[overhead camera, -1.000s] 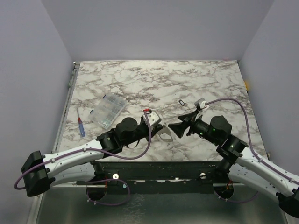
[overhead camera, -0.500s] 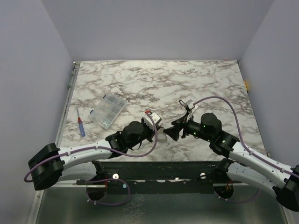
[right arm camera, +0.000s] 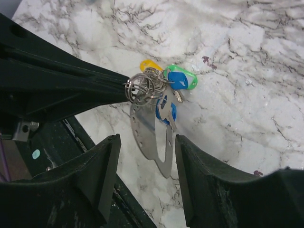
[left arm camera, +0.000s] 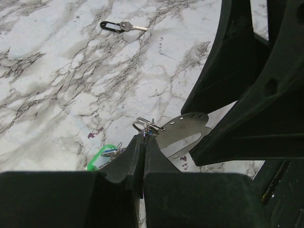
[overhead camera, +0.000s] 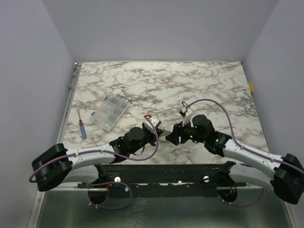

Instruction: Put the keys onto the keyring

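Keyring (right arm camera: pixel 138 88): pins it in shut left gripper (left arm camera: pixel 144 138) as anchor; straddles tag (right arm camera: pixel 145 133) with half-open, empty right gripper (right arm camera: pixel 146 143).

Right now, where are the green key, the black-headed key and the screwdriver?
green key (right arm camera: pixel 187 76), right wrist view, plastic head
black-headed key (left arm camera: pixel 110 24), left wrist view, dark head
screwdriver (overhead camera: pixel 83 131), top view, blue handle
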`<state>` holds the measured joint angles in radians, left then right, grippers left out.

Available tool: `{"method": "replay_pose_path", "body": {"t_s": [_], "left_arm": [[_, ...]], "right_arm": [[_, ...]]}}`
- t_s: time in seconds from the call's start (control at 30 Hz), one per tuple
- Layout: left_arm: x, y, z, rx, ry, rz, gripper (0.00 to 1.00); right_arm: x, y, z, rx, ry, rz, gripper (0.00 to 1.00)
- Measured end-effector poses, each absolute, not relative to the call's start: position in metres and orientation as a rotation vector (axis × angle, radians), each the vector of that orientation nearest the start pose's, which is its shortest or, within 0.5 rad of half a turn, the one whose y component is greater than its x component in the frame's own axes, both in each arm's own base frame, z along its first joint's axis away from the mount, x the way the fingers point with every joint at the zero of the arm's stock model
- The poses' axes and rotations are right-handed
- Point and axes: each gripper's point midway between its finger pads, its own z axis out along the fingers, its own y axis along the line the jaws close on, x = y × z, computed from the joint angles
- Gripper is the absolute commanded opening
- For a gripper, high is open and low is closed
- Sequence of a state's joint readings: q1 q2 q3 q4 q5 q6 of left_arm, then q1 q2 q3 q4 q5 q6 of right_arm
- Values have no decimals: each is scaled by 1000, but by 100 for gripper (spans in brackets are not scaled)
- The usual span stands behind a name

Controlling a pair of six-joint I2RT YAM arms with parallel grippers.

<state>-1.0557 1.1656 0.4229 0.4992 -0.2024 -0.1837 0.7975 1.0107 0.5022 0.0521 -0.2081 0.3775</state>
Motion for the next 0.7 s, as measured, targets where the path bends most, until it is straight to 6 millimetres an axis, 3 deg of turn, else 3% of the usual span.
{"method": "replay_pose_path", "body": {"t_s": [0.13, 0.33, 0.5, 0.6, 0.7], "left_arm": [[205, -307, 138, 629, 1733, -713, 0], [205, -309, 142, 607, 1721, -739, 0], [203, -309, 140, 594, 1724, -758, 0], [202, -309, 140, 589, 1726, -768, 0], [201, -309, 139, 589, 1729, -777, 1]], "right_arm": [[188, 267, 115, -595, 2106, 918, 54], [192, 277, 113, -618, 2079, 945, 47], [196, 282, 111, -629, 2066, 955, 29], [197, 284, 109, -639, 2060, 953, 7], [198, 286, 109, -652, 2053, 952, 1]]}}
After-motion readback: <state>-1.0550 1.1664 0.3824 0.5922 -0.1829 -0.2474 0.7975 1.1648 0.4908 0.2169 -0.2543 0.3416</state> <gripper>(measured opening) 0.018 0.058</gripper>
